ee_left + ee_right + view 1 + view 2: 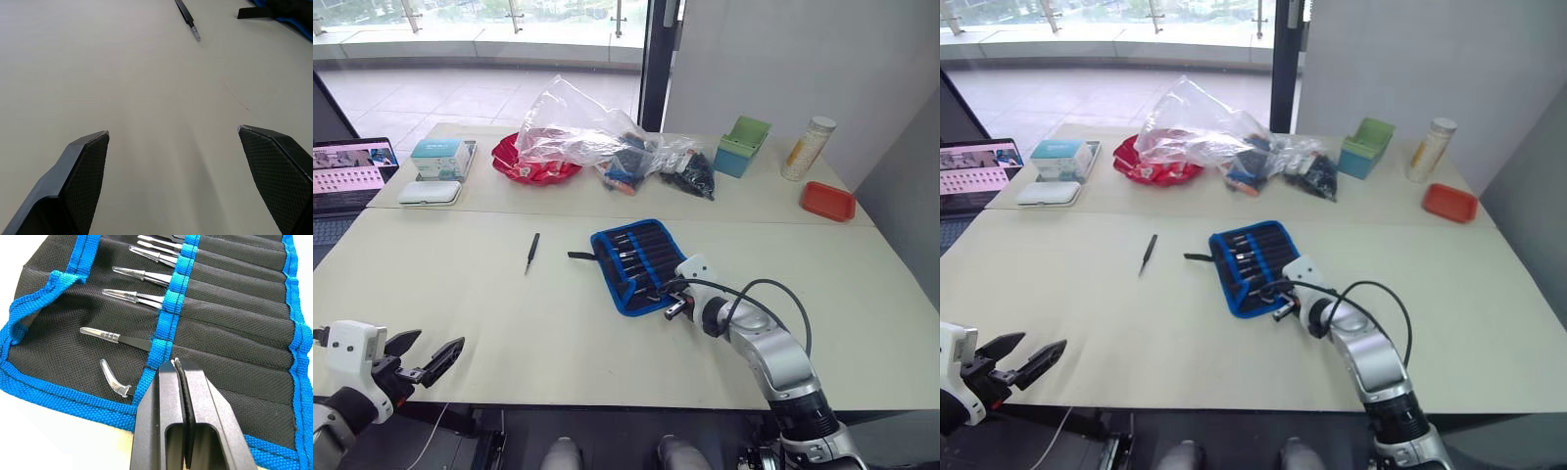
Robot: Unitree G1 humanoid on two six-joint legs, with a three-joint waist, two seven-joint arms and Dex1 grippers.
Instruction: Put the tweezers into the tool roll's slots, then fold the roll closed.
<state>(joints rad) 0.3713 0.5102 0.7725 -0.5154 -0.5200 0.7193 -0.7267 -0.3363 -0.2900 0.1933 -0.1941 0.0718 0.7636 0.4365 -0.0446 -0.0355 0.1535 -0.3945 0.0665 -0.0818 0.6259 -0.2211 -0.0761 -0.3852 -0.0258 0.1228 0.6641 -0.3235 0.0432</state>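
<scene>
One tweezers (pixel 532 252) loose, well ahead of left fingers (pixel 83 171).

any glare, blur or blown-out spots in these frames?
Left eye view: windows at top overexposed, sheen on the clear plastic bag; table evenly lit, shadows soft. Left wrist view: left end effector finger pads sharp, distant tweezers slightly soft. Right wrist view: tool roll weave crisp, table around it blown out to white.

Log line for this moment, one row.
left pincer open, low over table | right pincer shut, at tool roll slots | one tweezers loose on table | roll unfolded
</scene>
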